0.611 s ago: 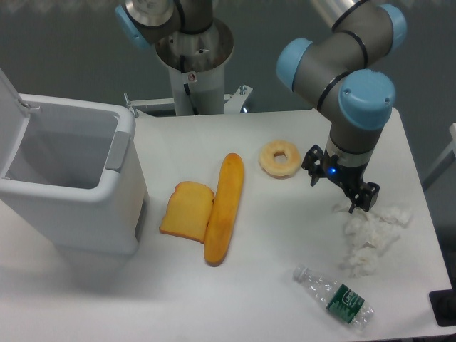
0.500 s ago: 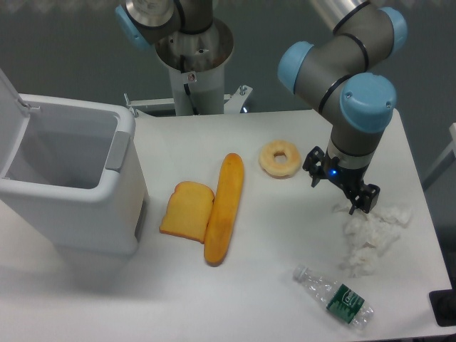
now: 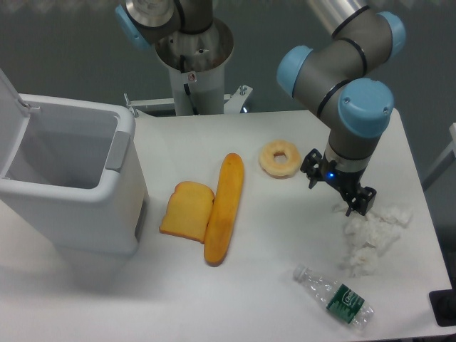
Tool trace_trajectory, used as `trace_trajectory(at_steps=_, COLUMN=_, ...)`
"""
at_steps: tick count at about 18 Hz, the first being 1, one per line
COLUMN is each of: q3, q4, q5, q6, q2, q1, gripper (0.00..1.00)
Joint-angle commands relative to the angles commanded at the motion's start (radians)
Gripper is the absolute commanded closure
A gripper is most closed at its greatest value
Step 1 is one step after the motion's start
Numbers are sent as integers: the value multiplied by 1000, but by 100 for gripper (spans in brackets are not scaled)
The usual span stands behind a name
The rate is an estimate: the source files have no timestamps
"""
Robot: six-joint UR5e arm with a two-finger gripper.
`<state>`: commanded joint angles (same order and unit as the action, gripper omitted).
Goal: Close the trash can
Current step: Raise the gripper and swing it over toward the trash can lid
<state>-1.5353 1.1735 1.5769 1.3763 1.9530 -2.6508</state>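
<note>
White plastic trash can (image 3: 68, 189) is way over at my 9 o'clock, hugging the table's left edge, lid (image 3: 13, 107) standing up open at its far left side. My gripper (image 3: 339, 191) is well apart from it on the right, fingers spread with nothing in them, just beside the crumpled tissue (image 3: 370, 239). Stuff that could go sideways: a low sweep across could plow the donut (image 3: 279, 158), the long bread roll (image 3: 224, 206) or the toast slice (image 3: 187, 209), so I'd guess lifting first is smart. Pushing the lid too hard might shove the whole bin off that edge. The water bottle (image 3: 335, 296) sits at 6 o'clock, out of my path. Open room is along the back edge at 12.
</note>
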Motion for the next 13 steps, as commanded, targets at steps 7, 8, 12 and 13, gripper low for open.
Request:
trace_trajectory(at_steps=7, q3=-97, q4=9, q5=-8, q6=-199, q2=-147, q1=100, gripper=0)
trace_trajectory(at_steps=8, q3=-115, q4=11, q5=-15, q6=-223, q2=-166, q1=118, gripper=0)
trace_trajectory(at_steps=12, q3=-163, q4=69, q5=-41, q6=-272, q2=-290, q1=181, gripper=0)
trace_trajectory(at_steps=13, q3=-163, q4=112, q5=-41, q6=-272, q2=-324, q1=190, gripper=0)
